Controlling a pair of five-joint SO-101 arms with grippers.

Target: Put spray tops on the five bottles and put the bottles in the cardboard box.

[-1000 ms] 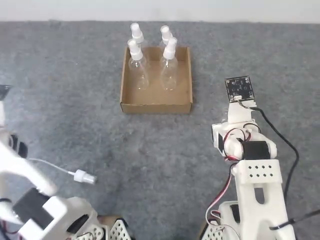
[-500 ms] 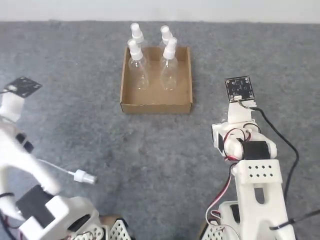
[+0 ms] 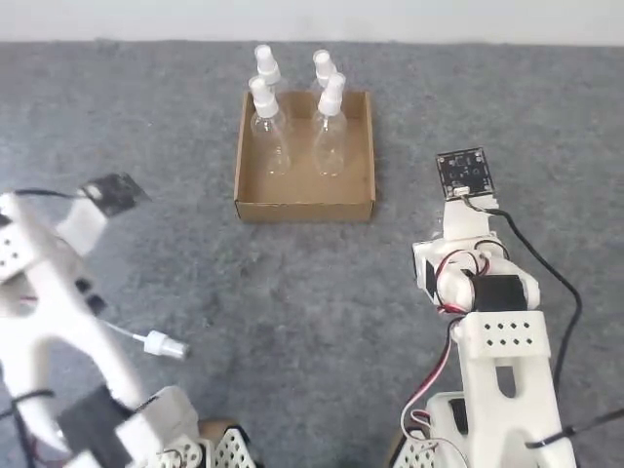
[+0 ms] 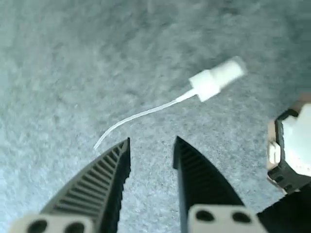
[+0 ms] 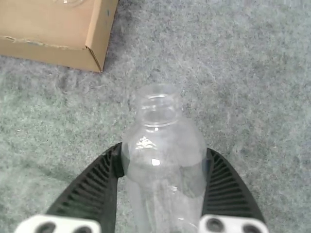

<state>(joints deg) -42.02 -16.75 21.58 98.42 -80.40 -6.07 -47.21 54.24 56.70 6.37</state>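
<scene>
The right end effector (image 5: 163, 154) is gripping the last bottle (image 5: 158, 114), jaws closed on its body just under the shoulder, with the open neck pointing towards a corner of the cardboard box (image 5: 58, 34). I'm reading that bottle as light, thin-walled and smooth, so it looks likely to slip or dent if it's squeezed hard. That hold below the shoulder looks like the sensible place.

Over on the other side, the left end effector (image 4: 151, 143) is hanging partly open with nothing in it, its tips just above the free end of the tube on the loose spray top (image 4: 216, 80). That top is lying on its side on the grey counter (image 3: 292, 292), well apart from the box. It's looking tiny and featherweight. The head seems hard, while the tube is thin, curved and probably springy, so I'd be taking it by the chunky white collar, not the tube.

As for looks, it's a white nozzle with a ribbed collar and a pale trailing tube. Four capped bottles (image 3: 330, 127) are standing in the box, clear with white tops.
</scene>
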